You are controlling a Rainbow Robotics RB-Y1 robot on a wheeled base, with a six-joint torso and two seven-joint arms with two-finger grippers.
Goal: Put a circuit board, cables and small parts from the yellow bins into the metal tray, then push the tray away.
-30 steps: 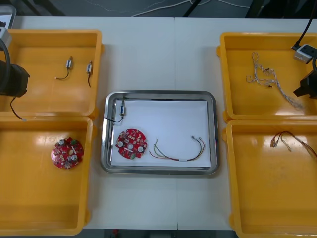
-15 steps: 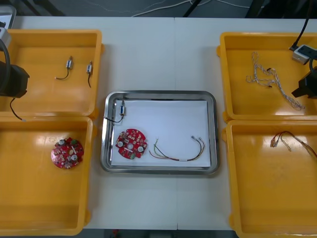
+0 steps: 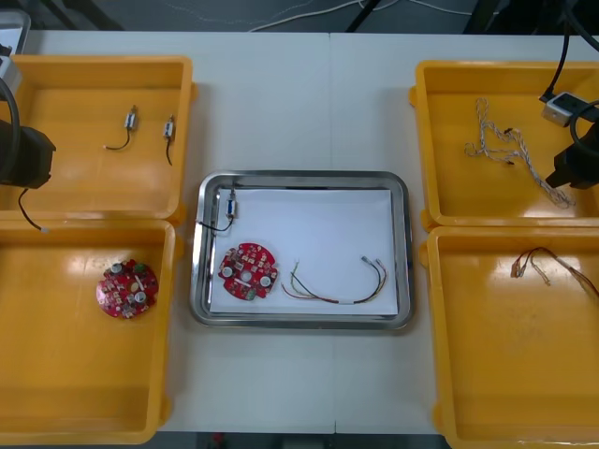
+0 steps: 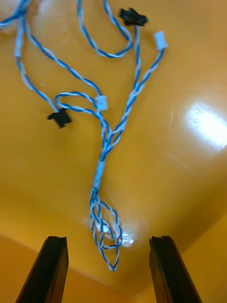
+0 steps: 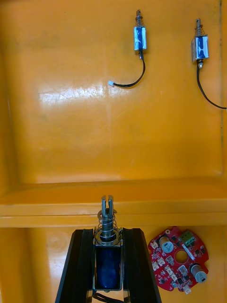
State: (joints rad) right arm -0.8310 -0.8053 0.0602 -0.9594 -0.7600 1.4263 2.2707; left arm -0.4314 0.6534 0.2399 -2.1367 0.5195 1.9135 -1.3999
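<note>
Right hand [image 4: 109, 240]: fingers apart, poised over the looped end of the twisted blue and white cable [image 4: 101, 161] in the far right yellow bin [image 3: 447, 198]; shifted slightly inward across that bin since a second ago. Left hand [image 5: 108, 233]: clamped on a small metal part [image 5: 108, 258], above the wall between the two left bins [image 5: 113, 206], unmoved. Metal tray [image 3: 404, 253], table [image 3: 299, 103] centre: holds circuit board [image 3: 247, 271], red and yellow cable [image 3: 337, 288].

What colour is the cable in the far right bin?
The cable is twisted blue and white; the right wrist view shows it best.
</note>
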